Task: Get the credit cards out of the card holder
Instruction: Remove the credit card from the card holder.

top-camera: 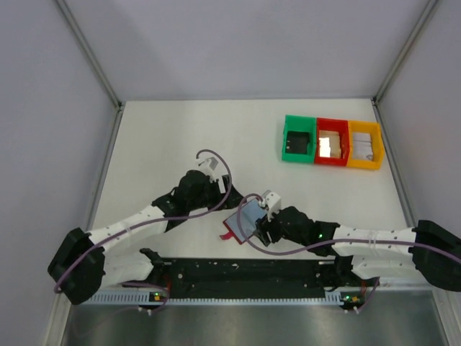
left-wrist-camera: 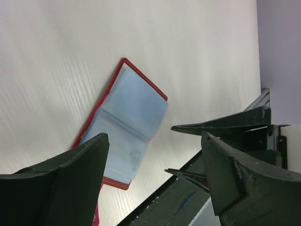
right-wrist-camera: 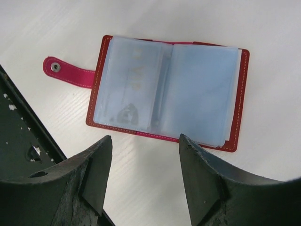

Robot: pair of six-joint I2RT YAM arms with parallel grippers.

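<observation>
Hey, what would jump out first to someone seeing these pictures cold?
The red card holder lies open on the table near its front edge, pale blue sleeves up. The right gripper, fingers open, hangs close by it. Green, red and yellow bins sit in a row at the far right.

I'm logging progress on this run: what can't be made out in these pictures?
Right wrist: how many credit cards are in the card holder; its cloudy sleeves show only faint shapes.
Left wrist: the holder's lower corner, hidden behind a finger of the left gripper.
Top external: part of the holder, covered by the right gripper; the contents of the three bins, too small.
</observation>
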